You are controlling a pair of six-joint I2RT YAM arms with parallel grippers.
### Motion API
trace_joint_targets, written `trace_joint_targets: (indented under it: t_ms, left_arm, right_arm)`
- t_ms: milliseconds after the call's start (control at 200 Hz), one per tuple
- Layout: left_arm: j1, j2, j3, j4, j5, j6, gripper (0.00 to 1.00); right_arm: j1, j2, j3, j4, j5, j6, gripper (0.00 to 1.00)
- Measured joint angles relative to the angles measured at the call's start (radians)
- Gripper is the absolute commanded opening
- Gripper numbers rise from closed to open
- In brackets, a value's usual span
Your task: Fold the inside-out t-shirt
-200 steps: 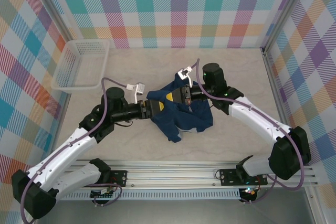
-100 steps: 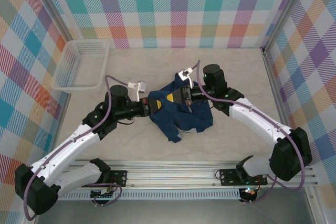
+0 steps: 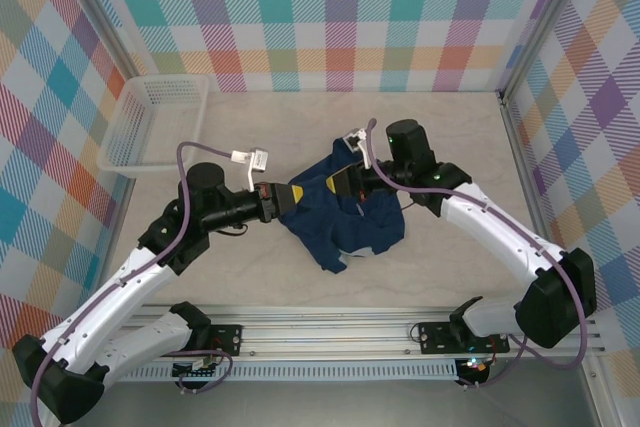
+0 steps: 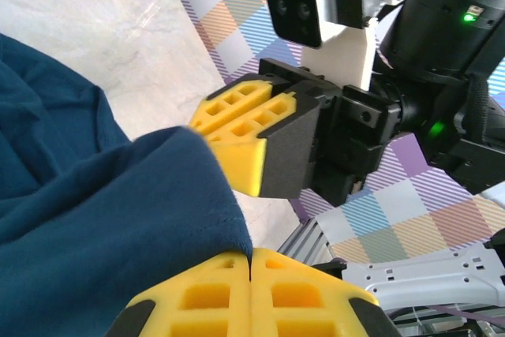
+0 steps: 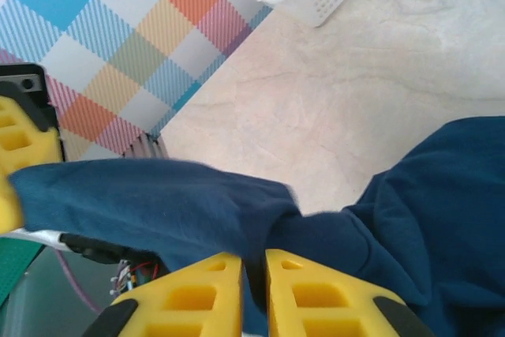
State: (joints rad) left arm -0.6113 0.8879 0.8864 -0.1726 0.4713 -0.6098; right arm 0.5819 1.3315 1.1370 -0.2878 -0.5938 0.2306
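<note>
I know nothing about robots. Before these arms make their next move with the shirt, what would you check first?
1. Left gripper shut on the t-shirt: ok, cloth edge pinched between its pads.
2. Right gripper shut on the t-shirt: not ok, starting to open.
3. Cloth spanning between both grippers: ok.
4. Rest of the t-shirt flat on the table: not ok, bunched.
5. Basket away from the t-shirt: ok, far left corner.
6. Which side of the cloth faces out: cannot tell.

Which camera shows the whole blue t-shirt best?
The top external view: the whole crumpled navy t-shirt is in sight at once. The left wrist view catches a pinched fold up close; the right wrist view, a stretched strip and a bunched part.
</note>
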Motion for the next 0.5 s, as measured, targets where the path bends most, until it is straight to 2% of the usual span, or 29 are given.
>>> trace_joint_targets:
  t_ms: [65,115,295,505]
  left_arm:
    - [0.0,0.001,0.008,-0.001,0.0,-0.001,0.0]
    - [0.0,0.006,0.015,-0.001,-0.001,-0.001,0.0]
    - [0.0,0.032,0.031,-0.005,-0.002,-0.004,0.0]
    - [0.0,0.04,0.034,-0.008,-0.011,-0.004,0.0]
  right_arm:
    - [-0.001,0.0,0.006,-0.02,0.014,-0.013,0.34]
    - [-0.002,0.0,0.01,-0.037,0.027,-0.02,0.37]
    - [0.024,-0.06,-0.018,-0.074,0.071,-0.064,0.39]
    - [0.166,-0.152,-0.097,-0.034,0.093,-0.106,0.42]
